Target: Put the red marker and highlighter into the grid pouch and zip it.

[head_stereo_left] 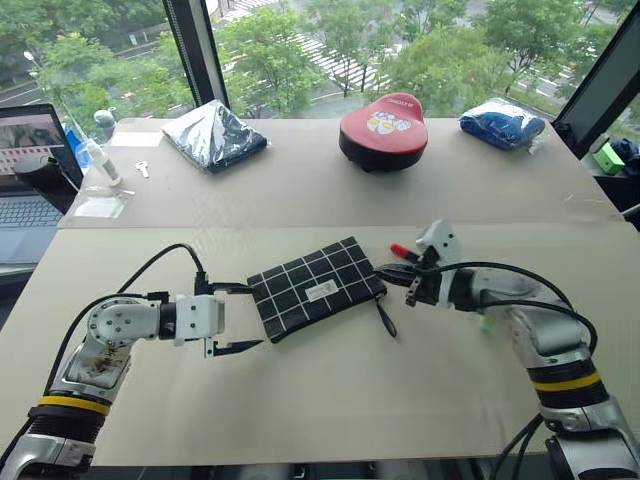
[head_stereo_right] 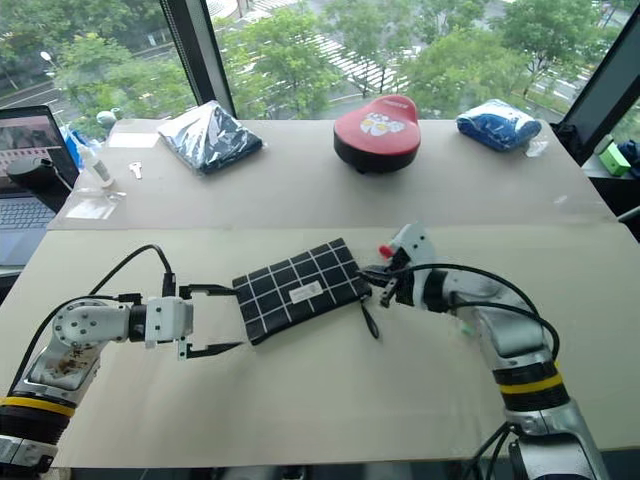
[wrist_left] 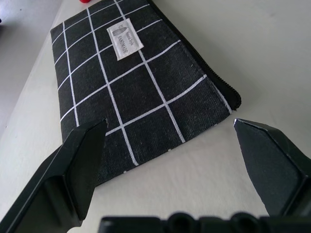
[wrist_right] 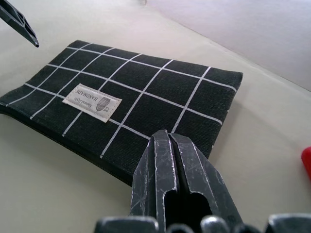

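The grid pouch (head_stereo_left: 316, 288) lies flat on the desk (head_stereo_left: 330, 400), label side up, its black pull cord (head_stereo_left: 385, 315) trailing off the right-hand corner. The left gripper (head_stereo_left: 237, 318) sits level at the pouch's left end, fingers spread wide with the pouch's corner between them, not touching it. The right gripper (head_stereo_left: 388, 272) points at the opposite end, its two fingers pressed together with nothing between them. Just behind it the red marker (head_stereo_left: 401, 250) rests on the desk. A light green bit shows under the right forearm.
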Tool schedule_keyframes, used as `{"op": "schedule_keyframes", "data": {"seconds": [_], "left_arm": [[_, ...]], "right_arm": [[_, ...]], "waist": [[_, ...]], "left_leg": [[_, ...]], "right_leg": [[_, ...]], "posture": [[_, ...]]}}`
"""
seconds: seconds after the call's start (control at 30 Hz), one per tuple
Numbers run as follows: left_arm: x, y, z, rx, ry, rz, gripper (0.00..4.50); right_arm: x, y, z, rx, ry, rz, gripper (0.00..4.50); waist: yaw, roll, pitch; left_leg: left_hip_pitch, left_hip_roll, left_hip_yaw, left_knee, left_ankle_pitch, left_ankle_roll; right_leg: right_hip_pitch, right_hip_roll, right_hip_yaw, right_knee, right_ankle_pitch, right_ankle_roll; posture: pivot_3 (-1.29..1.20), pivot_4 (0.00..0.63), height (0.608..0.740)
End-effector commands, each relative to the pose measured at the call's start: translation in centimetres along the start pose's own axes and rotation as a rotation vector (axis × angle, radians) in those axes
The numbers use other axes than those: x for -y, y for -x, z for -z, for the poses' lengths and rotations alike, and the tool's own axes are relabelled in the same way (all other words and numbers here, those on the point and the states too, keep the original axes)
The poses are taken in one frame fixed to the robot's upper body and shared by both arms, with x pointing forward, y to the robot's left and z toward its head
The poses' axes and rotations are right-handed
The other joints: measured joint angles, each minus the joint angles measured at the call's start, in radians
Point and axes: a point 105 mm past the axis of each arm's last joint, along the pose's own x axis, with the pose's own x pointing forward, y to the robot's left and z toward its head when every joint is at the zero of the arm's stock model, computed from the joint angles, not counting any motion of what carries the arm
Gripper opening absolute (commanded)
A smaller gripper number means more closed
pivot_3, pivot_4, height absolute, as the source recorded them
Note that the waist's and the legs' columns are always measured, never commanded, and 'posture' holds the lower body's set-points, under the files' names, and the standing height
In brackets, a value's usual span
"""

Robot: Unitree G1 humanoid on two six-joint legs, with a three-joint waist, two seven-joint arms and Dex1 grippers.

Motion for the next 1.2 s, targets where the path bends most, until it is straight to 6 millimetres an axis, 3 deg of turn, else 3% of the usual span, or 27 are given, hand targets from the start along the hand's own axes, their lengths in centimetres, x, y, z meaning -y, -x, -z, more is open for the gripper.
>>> {"op": "schedule_keyframes", "data": {"seconds": [0.03,0.23,0.33,0.7,0.8,1.2], "left_arm": [[-0.1,-0.5,-0.4,0.024,-0.067,-0.022,4.50],[0.6,-0.8,0.1,0.027,-0.084,-0.021,4.50],[0.6,-0.8,-0.1,0.031,-0.098,-0.023,4.50],[-0.9,-2.1,-2.2,0.062,-0.233,-0.067,4.50],[-0.3,-2.6,-2.8,0.091,-0.225,-0.061,4.50],[-0.5,-3.4,-1.9,0.065,-0.230,-0.096,4.50]], "right_arm": [[-0.6,-0.6,0.8,-0.053,0.074,-0.037,0.04],[0.6,-1.1,3.3,-0.185,0.101,0.027,0.04],[0.3,-1.4,3.8,-0.214,0.141,0.011,0.04],[0.1,-2.0,3.5,-0.186,0.111,0.021,0.04],[0.2,-1.9,3.4,-0.183,0.104,0.028,0.04],[0.2,-1.7,3.4,-0.178,0.083,0.029,0.04]], "waist": [[0.001,0.000,0.000],[0.001,0.000,0.000],[0.001,-0.001,0.000],[0.002,-0.001,-0.001],[0.001,-0.001,-0.001],[0.002,-0.001,-0.001]], "left_leg": [[0.000,0.000,0.000,0.000,0.000,0.000],[0.001,0.000,0.000,0.001,0.000,0.000],[0.003,0.001,0.000,0.001,0.000,0.000],[0.008,0.002,0.000,0.001,0.001,-0.001],[0.008,0.002,0.000,0.001,0.001,-0.001],[0.009,0.002,0.000,0.001,0.001,-0.002]], "right_leg": [[0.000,0.000,0.000,0.000,0.000,0.000],[0.001,0.000,0.000,0.000,0.000,0.000],[0.002,0.001,0.000,0.000,0.000,0.000],[0.008,0.002,0.000,0.000,0.000,0.000],[0.008,0.002,0.001,0.000,0.000,0.000],[0.009,0.002,0.001,0.000,0.000,-0.001]], "posture": [[0.00,0.150,0.740],[0.00,0.150,0.740],[0.00,0.150,0.740],[0.00,0.150,0.740],[0.00,0.150,0.740],[0.00,0.150,0.740]]}}
